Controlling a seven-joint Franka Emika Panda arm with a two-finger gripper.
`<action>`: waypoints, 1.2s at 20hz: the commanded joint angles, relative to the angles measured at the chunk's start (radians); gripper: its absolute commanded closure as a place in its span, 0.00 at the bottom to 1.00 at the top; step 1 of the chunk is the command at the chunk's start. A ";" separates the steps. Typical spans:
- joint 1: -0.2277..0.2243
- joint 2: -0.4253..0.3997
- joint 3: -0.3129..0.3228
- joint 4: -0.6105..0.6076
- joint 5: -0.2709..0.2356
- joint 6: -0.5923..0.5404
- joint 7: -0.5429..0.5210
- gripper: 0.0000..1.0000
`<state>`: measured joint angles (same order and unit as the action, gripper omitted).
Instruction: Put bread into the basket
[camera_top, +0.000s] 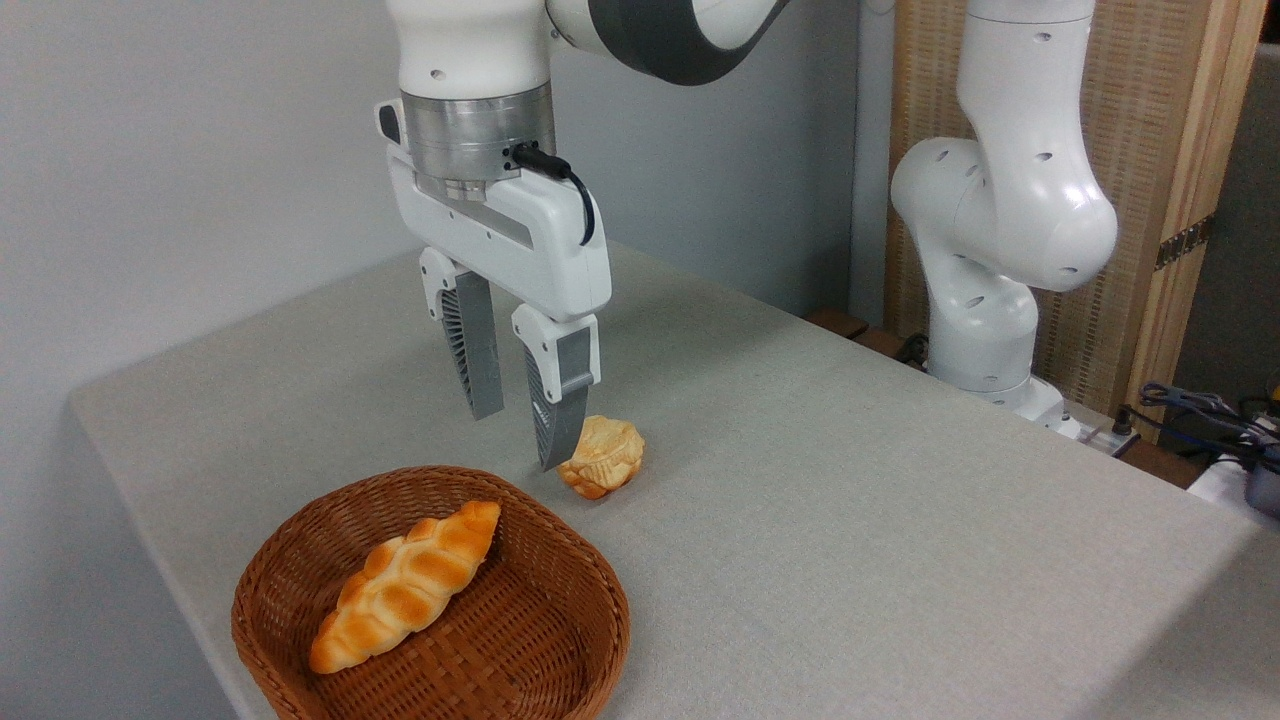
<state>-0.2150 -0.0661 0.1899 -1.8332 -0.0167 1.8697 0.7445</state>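
Right now the gripper (518, 438) hangs above the table (850, 480) with its two grey ribbed fingers (473, 350) pointing down, parted fully and holding nothing. Their tips are off the cloth — one fingertip stands just in front of the bread's left edge as I see it, though I cannot tell whether it touches. The bread (604, 456), a small lumpy golden bun with a cracked top, sits on the grey tablecloth just beyond the far rim of the basket (560, 640), outside it and close beside it. The basket is a round brown wicker one at the near left of the table, and a long braided loaf (405, 585) lies slantwise inside it, orange-brown and glossy. A black cable (575, 190) loops from the wrist down the white gripper housing. Behind, at the table's far right edge, stands the arm's white base (990, 270) — beside it a wooden screen (1150, 150) and a tangle of wires (1200, 410).
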 joint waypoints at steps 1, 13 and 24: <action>-0.003 0.000 0.010 0.014 -0.019 -0.012 -0.007 0.00; -0.003 0.006 0.008 0.014 -0.035 -0.010 -0.005 0.00; -0.037 -0.012 -0.004 -0.184 -0.052 -0.034 0.001 0.00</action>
<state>-0.2375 -0.0491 0.1780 -1.9317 -0.0548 1.8441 0.7446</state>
